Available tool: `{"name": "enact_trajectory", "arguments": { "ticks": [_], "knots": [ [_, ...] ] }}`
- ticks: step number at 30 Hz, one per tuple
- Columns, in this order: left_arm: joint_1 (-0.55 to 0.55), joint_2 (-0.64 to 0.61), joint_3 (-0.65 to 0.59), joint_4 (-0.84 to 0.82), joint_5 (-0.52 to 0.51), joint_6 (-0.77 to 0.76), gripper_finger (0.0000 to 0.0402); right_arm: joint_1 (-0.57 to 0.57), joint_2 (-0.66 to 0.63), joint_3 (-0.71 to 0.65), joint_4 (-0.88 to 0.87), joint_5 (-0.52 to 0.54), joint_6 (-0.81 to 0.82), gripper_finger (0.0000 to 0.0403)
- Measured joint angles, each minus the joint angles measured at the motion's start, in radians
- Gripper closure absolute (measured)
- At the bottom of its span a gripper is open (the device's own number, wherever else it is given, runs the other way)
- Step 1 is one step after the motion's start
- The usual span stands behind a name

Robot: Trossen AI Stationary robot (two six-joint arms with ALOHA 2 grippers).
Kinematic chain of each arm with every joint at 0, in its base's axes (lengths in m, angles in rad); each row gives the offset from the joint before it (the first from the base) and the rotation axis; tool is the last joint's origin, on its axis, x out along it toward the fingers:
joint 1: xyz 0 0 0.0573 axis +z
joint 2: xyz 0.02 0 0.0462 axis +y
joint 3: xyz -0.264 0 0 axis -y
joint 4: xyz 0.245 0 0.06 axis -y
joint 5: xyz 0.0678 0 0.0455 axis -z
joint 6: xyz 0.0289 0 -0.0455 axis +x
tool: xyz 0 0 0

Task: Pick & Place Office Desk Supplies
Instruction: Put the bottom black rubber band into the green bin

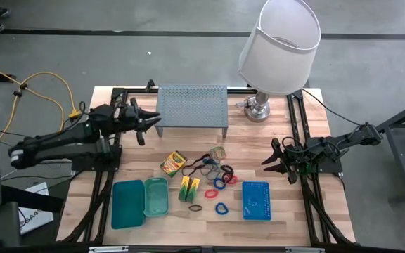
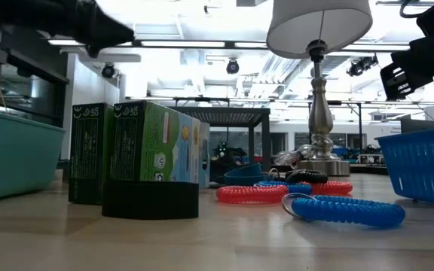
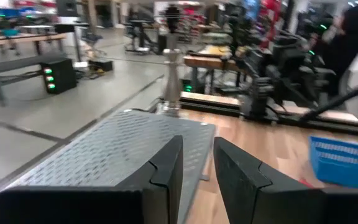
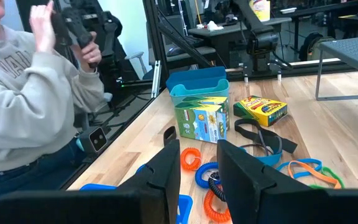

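- Left gripper: raised at the table's far left, just beside the grey riser shelf; fingers slightly parted, holding nothing.
- Right gripper: at the right edge, fingers slightly parted, empty, well apart from the supplies.
- Crayon box: flat at mid-table.
- Yellow-green blocks: upright, nearer than the crayon box.
- Band loops: red, blue and black, scattered between blocks and blue mesh basket.
- Teal trays: side by side at near left.
- Lamp: far right.
- Person: beyond the table, in the right wrist view.
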Motion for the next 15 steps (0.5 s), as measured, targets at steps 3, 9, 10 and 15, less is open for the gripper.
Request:
{"name": "enact_trajectory", "arguments": {
  "ticks": [3, 9, 10, 15],
  "knots": [
    [-0.056, 0.063, 0.052, -0.017, -0.001, 0.034, 0.0316, 0.0, 0.0, 0.0, 0.0, 0.0, 0.0, 0.0309],
    [-0.169, 0.157, 0.161, -0.105, -0.119, 0.106, 0.0316, 0.0, 0.0, 0.0, 0.0, 0.0, 0.0, 0.0309],
    [-0.187, 0.173, 0.185, -0.127, -0.143, 0.116, 0.0316, 0.0, 0.0, 0.0, 0.0, 0.0, 0.0, 0.0309],
    [-0.281, 0.274, 0.305, -0.23, -0.277, 0.117, 0.0316, 0.0, 0.0, 0.0, 0.0, 0.0, 0.0, 0.0309]
  ]
}}
